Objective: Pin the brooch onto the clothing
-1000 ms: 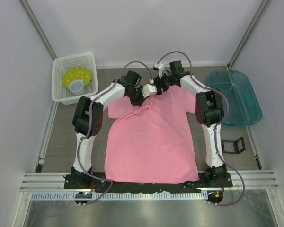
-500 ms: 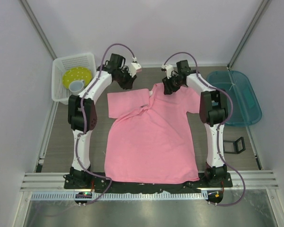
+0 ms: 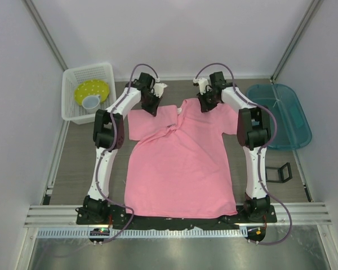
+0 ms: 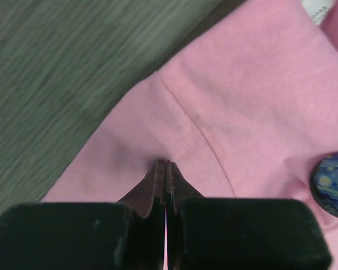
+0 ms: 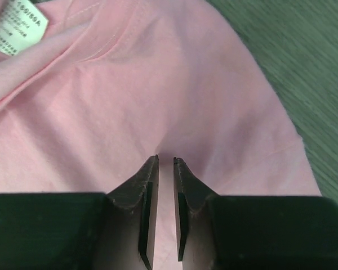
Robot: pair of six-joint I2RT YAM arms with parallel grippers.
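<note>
Your left gripper [image 4: 164,165] had its fingers pressed together on a small pinch of the pink T-shirt [image 3: 180,169], beside a shoulder seam; the brooch [image 4: 333,184], dark blue face showing, sat on the cloth at 3 o'clock of those fingertips; your right gripper [image 5: 165,163] showed a narrow gap over puckered fabric, grip not discernible; the white label [image 5: 17,25] lay at 10 o'clock.

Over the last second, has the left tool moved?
Yes. The left tool swung from the collar area toward the white basket side and the far wall, then came back. It now sits on the pink T-shirt at its shoulder.
</note>
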